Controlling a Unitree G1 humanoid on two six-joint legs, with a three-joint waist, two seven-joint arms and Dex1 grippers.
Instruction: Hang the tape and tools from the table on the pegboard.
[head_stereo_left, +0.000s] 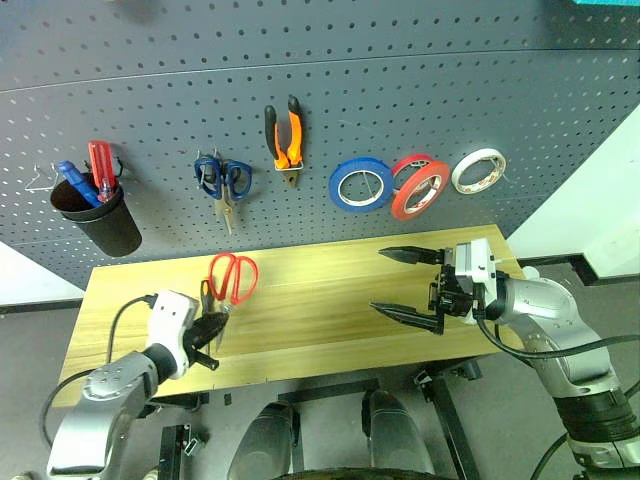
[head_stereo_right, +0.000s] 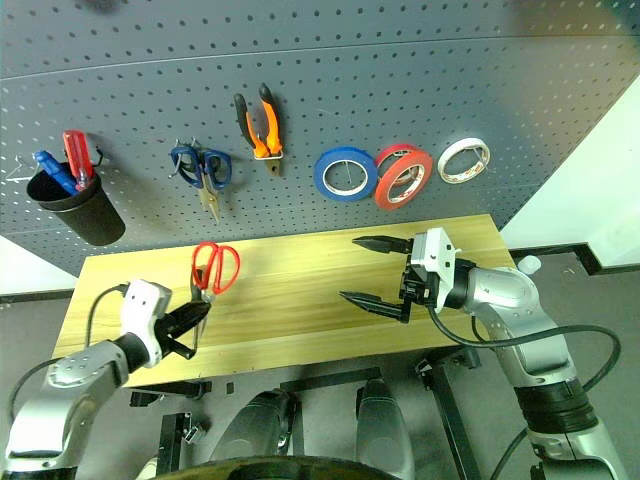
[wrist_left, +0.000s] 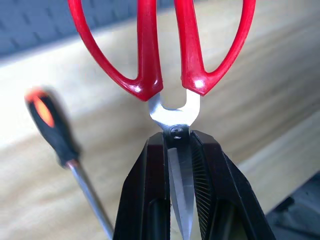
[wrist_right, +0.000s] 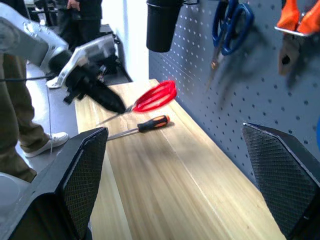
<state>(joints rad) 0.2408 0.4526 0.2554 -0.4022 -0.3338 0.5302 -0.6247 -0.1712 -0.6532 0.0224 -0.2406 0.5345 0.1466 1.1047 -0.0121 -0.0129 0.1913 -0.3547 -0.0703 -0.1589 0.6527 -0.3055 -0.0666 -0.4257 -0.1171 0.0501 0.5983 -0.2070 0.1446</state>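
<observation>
Two grippers up over table (head_stereo_left: 330, 300), L one carrying scissors.

L gripper (head_stereo_left: 212, 328) jaws pinched on blades of red-handled scissors (head_stereo_left: 232, 277), handles pointing toward pegboard (head_stereo_left: 330, 60), lifted off wood. Orange-and-black screwdriver (wrist_right: 140, 127) lies on tabletop just beside them. R gripper (head_stereo_left: 408, 285) jaws spread wide, holding nothing. Pliers (head_stereo_left: 284, 136) and red tape ring (head_stereo_left: 418, 186) hang on pegboard w/ blue roll (head_stereo_left: 360, 186) and blue scissors (head_stereo_left: 222, 180).

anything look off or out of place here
Nothing looks damaged or spilled. The slim screwdriver with the orange-and-black handle lies alone on the light wooden table, not yet hung on the dark grey pegboard. The left gripper grips the red-handled scissors by their blades.
</observation>
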